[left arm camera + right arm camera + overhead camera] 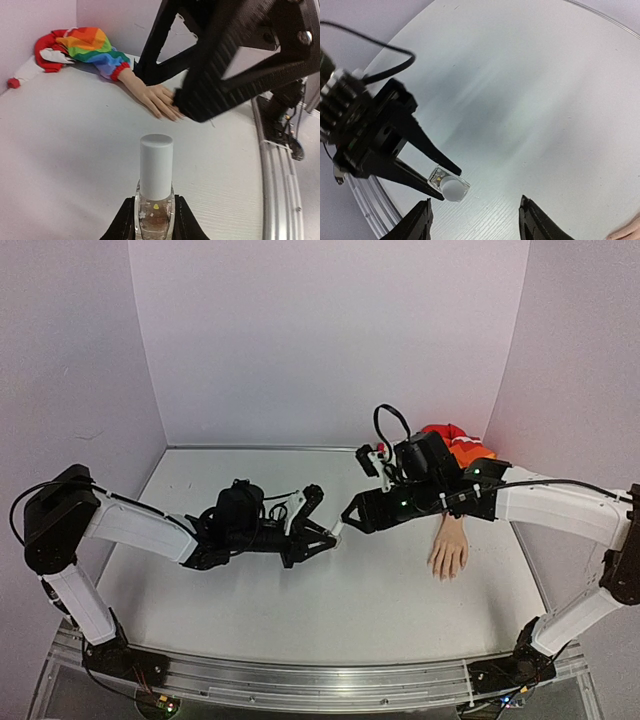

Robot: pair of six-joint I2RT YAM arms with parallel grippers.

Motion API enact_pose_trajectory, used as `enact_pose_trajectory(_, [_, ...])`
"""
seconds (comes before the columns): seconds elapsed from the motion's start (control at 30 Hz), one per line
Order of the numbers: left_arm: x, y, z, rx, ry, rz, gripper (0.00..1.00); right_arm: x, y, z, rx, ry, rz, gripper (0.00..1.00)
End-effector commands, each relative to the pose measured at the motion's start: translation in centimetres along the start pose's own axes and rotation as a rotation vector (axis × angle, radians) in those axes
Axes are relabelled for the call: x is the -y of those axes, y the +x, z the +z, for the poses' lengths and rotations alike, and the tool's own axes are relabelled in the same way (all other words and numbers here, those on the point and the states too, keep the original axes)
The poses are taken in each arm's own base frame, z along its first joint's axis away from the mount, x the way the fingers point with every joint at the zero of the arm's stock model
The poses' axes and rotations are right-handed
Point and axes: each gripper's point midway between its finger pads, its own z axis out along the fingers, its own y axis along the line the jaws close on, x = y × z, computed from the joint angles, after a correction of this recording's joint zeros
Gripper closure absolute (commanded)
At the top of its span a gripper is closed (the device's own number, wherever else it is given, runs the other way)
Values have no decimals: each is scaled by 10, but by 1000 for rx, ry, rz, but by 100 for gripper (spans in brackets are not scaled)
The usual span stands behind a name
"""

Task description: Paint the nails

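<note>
my left claw [155, 227] is pinched tight on the small clear bottle [155, 212], one finger pressed to each side of the glass. the bottle points away from my wrist, and its white cap [156, 167] is on. through the glass i see little coloured flecks.

from above, my left claw [330, 535] reaches toward the middle of the white table [300, 615] and my right claw [347, 518] comes in from the other side, so the two nearly meet tip to tip. the bottle [338, 530] is only a pale speck between them in that view.

my right claw [476, 222] is spread, with nothing between its fingers [420, 222]. from its wrist i look at the bottle [449, 184], cap end toward me, pinched in the dark fingers of my left claw [442, 182]. the cap sits just beyond my right fingertips, and i cannot tell whether they touch it.

the fake hand [449, 550] lies flat on the table on my right side, under my right arm, fingers pointing toward the near edge. from the left wrist i see it [157, 97] past the bottle, partly hidden by the black bulk of my right claw [225, 65]. its red cuff [120, 71] and rainbow sleeve [95, 45] trail back toward the corner of the walls. the nails [167, 115] are at the tips of those pale fingers, well apart from the bottle, and too small for me to make out their colour.
</note>
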Motion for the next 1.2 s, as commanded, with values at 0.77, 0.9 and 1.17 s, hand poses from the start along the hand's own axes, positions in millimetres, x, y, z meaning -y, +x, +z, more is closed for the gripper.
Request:
enact_pose_trajectory(0.77, [-29,-69,-18,229,-439,91,100,-17,-51,39,147,179,294,66])
enact_pose_trajectory(0.9, [-31,-72,-18,228,-454,78,100,-22,-50,44,136,167,279,69])
enact_pose_trajectory(1.17, [-7,-80,-26,249,-298,39,100,-23,-39,42,116,141,158,100])
